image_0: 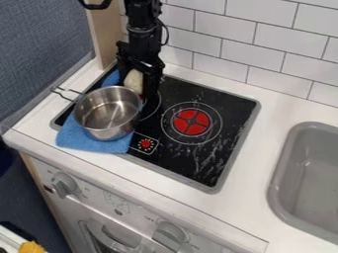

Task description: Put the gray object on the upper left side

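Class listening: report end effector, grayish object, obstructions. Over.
End effector at upper left of stovetop. Pale grayish object right at it, grip unconfirmed. Metal pot close in front, on blue cloth.

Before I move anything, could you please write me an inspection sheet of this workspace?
Surface: black stovetop in white counter, whitish streaks.
Job's things: pale grayish object at the claw, behind the metal pot.
Clutter: pot resting over a blue cloth, stovetop's left; yellow item, lower-left corner.
Claw: at the pale object; grip unclear.
Cables: thin black loop beside the arm.
Surroundings: tiled wall behind, gray sink at right.
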Controlling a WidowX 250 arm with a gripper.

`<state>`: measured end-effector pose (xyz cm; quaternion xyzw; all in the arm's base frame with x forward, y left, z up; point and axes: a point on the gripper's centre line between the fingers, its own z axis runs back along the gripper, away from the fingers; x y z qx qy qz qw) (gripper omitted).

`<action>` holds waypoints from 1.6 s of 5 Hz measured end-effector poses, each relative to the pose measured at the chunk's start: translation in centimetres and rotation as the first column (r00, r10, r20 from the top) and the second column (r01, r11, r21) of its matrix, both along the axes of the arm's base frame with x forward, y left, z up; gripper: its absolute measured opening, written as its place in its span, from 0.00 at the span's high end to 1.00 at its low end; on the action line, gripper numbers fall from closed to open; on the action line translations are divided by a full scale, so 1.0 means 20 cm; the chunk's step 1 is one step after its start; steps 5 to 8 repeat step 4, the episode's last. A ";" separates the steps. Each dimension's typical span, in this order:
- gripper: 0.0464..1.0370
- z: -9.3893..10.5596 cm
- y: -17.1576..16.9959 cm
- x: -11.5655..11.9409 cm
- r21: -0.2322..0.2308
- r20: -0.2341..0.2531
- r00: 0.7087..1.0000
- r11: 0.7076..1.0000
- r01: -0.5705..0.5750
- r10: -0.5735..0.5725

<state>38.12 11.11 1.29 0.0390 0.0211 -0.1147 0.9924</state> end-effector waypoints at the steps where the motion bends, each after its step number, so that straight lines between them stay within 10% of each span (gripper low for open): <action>1: 0.02 0.00 0.00 -0.01 0.008 0.008 1.000 1.000 -0.004 0.004; 4: 0.03 0.39 -0.01 -0.08 -0.015 0.118 0.989 0.996 -0.088 0.089; 8: 0.03 0.39 -0.01 -0.08 -0.015 0.118 0.989 0.996 -0.088 0.089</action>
